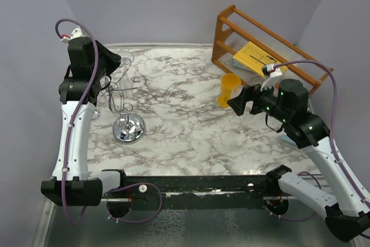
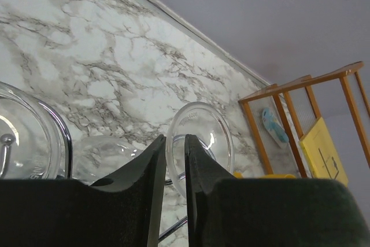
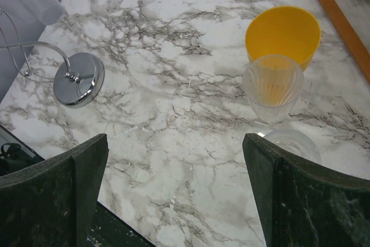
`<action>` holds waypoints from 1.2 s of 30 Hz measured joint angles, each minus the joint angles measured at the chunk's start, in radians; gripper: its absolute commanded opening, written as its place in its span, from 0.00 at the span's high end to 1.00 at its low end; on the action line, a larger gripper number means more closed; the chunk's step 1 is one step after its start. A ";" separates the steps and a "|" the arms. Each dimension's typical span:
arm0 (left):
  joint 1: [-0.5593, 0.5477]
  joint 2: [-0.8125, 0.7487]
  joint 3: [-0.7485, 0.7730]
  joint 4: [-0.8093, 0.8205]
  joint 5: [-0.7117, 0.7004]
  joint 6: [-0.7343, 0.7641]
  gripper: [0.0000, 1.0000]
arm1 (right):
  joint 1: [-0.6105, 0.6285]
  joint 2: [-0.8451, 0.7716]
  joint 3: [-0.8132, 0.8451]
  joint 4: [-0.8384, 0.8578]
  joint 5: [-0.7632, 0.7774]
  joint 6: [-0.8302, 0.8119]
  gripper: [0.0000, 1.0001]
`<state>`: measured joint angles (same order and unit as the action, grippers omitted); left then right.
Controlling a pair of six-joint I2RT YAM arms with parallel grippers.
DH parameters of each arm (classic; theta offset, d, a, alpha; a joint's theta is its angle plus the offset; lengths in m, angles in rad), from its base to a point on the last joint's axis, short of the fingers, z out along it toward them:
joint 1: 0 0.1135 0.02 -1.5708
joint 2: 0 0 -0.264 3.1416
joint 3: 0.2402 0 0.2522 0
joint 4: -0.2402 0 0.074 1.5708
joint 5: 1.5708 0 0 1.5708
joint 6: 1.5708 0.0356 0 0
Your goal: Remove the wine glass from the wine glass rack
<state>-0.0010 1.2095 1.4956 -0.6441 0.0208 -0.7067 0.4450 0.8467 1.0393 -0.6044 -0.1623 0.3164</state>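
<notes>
Grasping step. Left black two-finger pincer (image 2: 175, 143), jaws nearly together; whether they pinch the stem cannot be told. Clear round-footed wine glass (image 2: 202, 143) hangs just past its tips on the silvery scrolled wire rack (image 1: 129, 128). Next: firm grip, then unhook carefully.
</notes>
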 measured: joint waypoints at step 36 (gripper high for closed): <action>0.039 -0.114 -0.178 0.231 0.148 -0.359 1.00 | 0.000 -0.003 0.000 0.000 0.000 -0.008 0.00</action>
<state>0.0383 1.0958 1.3174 -0.4133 0.1692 -1.0657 0.4446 0.8433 1.0393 -0.6041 -0.1619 0.3088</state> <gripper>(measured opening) 0.105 0.994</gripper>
